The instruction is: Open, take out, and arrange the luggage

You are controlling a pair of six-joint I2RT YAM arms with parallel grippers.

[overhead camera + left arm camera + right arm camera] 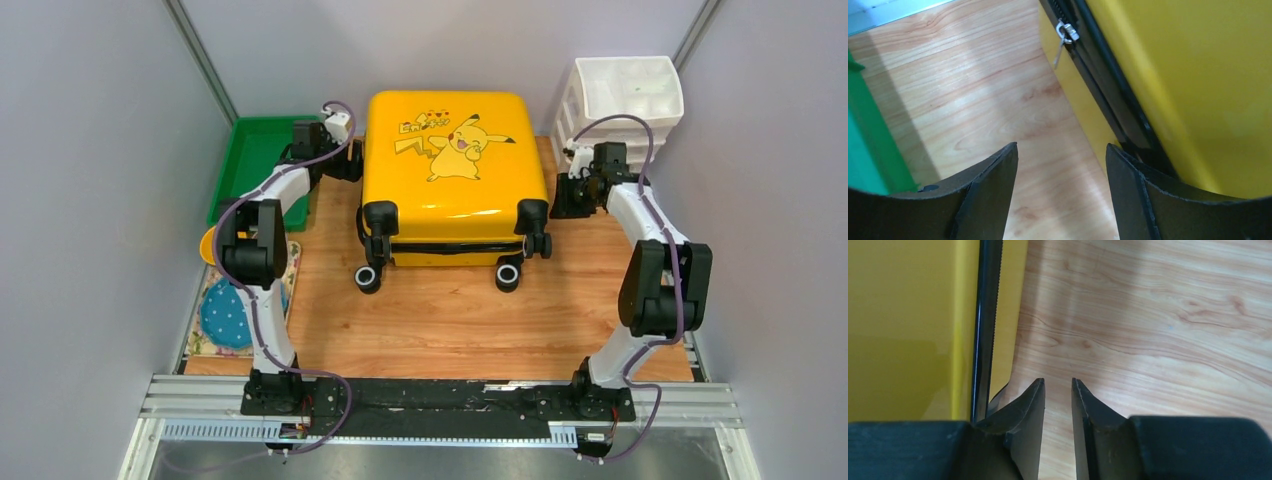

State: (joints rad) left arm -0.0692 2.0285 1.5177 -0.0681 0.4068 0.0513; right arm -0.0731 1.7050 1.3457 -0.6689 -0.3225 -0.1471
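Left wrist: luggage (1198, 75) partly off-frame

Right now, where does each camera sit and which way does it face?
Top external: above, behind the bases, looking down on suitcase, tray, drawers; left arm, right arm show.
Left wrist: left of suitcase, facing its zip pull; own fingers show.
Right wrist: right of suitcase, facing its zip seam; own fingers show.
Shared: suitcase, table.

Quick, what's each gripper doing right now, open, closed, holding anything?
Left gripper: open wide, holding nothing.
Right gripper: open by just a narrow gap, holding nothing.
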